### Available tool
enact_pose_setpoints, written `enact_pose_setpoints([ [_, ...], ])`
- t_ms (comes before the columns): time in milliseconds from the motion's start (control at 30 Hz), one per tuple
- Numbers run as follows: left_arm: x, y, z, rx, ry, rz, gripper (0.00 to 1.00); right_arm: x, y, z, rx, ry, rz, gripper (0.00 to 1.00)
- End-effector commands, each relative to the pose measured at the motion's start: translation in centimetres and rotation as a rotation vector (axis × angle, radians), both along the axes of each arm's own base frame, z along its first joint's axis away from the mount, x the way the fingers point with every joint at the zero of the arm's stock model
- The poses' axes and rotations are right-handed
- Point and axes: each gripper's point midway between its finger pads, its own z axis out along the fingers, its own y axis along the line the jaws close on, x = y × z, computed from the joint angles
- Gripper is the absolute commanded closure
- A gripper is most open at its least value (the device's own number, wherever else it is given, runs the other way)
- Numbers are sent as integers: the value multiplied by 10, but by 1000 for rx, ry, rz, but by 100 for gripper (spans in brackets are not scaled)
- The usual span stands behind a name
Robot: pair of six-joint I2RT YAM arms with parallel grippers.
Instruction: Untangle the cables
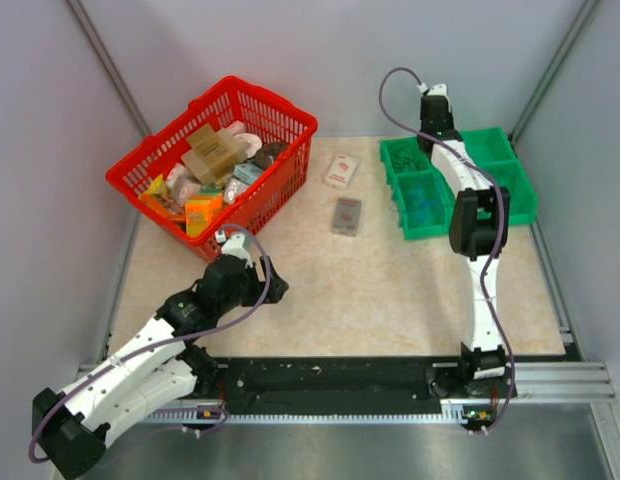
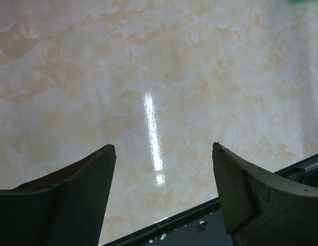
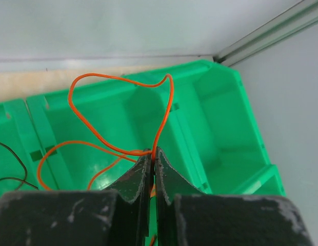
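Note:
My right gripper (image 3: 153,152) is shut on a thin orange cable (image 3: 164,110) and holds it above the green compartment bins (image 3: 220,118). The orange cable loops up and to the left from the fingertips and trails down into a bin. A thin black cable (image 3: 10,159) lies in the bin at the far left of the right wrist view. In the top view the right gripper (image 1: 431,103) reaches over the back of the green bins (image 1: 505,190). My left gripper (image 2: 164,148) is open and empty over bare marbled table (image 2: 159,77); in the top view it sits at the front left (image 1: 273,285).
A red basket (image 1: 280,115) full of packaged goods stands at the back left. A small white pack (image 1: 340,171) and a grey pack (image 1: 347,215) lie mid-table. The black front rail (image 2: 210,220) runs just under the left fingers. Grey walls enclose the table.

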Motion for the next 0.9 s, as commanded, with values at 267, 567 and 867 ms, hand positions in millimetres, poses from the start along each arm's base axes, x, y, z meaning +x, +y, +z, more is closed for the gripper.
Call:
enact_pose_setpoints([
  [267,5,-7,31,-85,-54,9,20,1,10,0,109,24,40,73],
  [567,1,-14,36,-134,-44,-10,20,-55,12,125,261,-93,-14,45],
  [867,-3,-18,59,-187,-100,-48,20,-197,141,150,736,-77,358,43],
])
